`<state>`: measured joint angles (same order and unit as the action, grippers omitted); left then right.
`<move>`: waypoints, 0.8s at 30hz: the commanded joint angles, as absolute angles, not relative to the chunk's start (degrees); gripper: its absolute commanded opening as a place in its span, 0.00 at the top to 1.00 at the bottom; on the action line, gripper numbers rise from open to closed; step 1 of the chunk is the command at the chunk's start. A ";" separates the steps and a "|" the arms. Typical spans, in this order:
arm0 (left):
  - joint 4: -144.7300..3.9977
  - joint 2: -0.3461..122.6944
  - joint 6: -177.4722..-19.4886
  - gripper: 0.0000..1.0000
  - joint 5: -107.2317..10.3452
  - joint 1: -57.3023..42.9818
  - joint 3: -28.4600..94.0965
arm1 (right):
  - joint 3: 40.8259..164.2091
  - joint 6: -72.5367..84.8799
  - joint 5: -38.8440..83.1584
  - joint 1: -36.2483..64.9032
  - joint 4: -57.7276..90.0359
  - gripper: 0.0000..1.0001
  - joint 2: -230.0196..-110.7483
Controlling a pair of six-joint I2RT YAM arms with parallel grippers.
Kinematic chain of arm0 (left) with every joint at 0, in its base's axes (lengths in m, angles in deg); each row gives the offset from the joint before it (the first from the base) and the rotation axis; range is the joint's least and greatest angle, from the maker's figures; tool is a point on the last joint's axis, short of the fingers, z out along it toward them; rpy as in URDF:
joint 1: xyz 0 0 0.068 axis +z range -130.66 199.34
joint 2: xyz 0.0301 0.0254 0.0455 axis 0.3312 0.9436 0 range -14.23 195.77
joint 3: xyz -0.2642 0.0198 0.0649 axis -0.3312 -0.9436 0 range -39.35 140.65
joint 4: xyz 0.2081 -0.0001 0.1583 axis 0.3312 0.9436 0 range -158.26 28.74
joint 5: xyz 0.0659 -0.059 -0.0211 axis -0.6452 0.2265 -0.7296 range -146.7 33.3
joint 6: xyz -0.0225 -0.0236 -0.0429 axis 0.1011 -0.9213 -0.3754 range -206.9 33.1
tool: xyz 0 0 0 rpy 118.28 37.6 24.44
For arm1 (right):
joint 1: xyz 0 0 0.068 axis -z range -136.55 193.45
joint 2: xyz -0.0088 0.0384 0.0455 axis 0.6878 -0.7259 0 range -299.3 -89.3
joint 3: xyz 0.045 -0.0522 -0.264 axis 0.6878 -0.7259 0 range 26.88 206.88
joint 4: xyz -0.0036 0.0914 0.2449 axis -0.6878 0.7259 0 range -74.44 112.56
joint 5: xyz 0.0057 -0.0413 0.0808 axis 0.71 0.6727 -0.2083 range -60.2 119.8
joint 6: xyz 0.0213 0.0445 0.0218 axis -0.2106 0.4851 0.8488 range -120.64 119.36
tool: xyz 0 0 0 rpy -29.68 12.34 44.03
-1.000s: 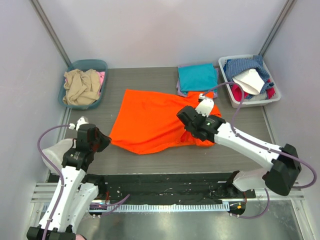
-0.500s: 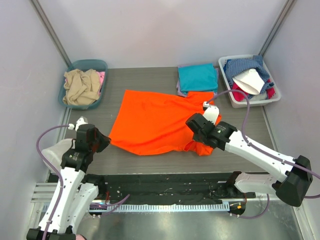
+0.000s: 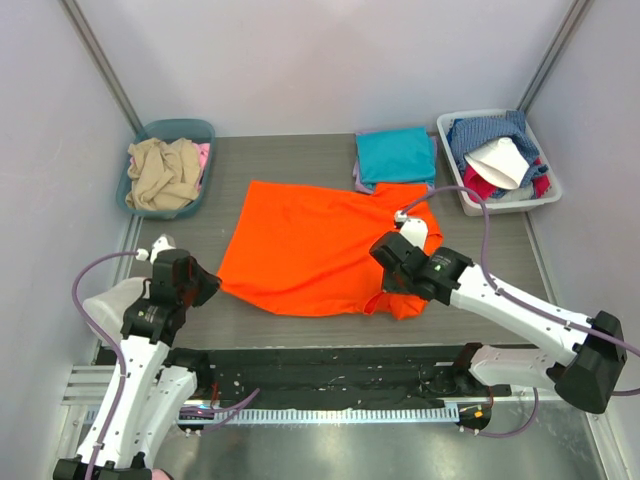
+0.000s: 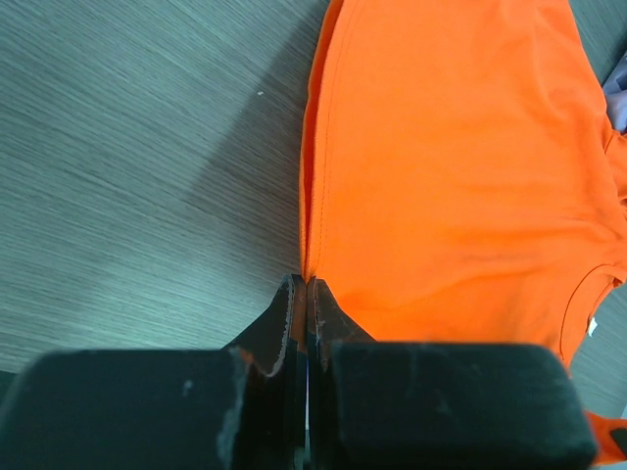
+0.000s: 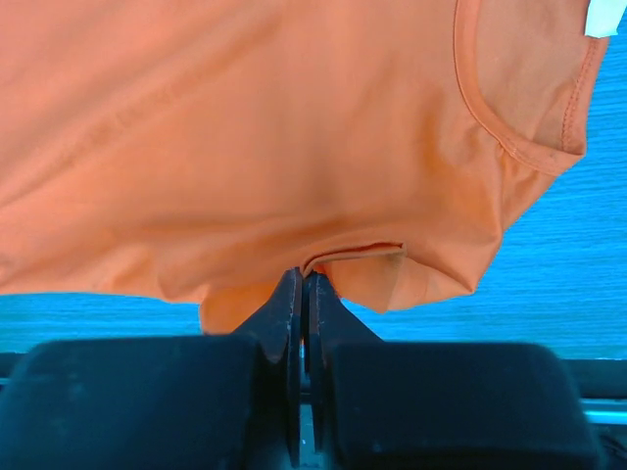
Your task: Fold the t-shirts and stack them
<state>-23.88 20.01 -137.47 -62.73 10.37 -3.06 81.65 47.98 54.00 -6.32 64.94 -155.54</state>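
The bright orange t-shirt (image 3: 300,250) lies spread out in the middle of the table, with its right side rumpled. My left gripper (image 3: 214,282) is shut on the shirt's near left corner; the left wrist view shows the hem (image 4: 309,196) running into the closed left gripper (image 4: 306,284). My right gripper (image 3: 386,284) is shut on a fold of hem at the shirt's near right; the right wrist view shows the orange cloth (image 5: 274,127) bunching above the right gripper (image 5: 305,276). At the back, a folded teal t-shirt (image 3: 393,152) lies on a lavender one (image 3: 358,180).
A teal bin (image 3: 180,125) holding beige and pink clothes stands at the back left. A white bin (image 3: 505,205) with several mixed clothes stands at the back right. A black rail (image 3: 320,360) runs along the near edge. Walls close in on both sides.
My right gripper has drawn the shirt's right side toward the near edge and slightly right, spreading the cloth wider. The left arm has not moved.
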 commanded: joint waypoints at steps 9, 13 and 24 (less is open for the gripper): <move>-24.14 19.08 -136.82 1.00 -63.73 10.64 -1.73 | 81.02 47.09 56.78 -6.64 66.01 0.43 -150.39; -24.14 19.08 -136.82 1.00 -63.65 10.55 -1.65 | 84.26 41.21 59.40 -6.64 66.88 0.38 -149.68; -24.67 19.61 -136.74 1.00 -63.30 10.55 -1.12 | 87.79 21.34 57.77 -2.61 61.01 0.33 -163.11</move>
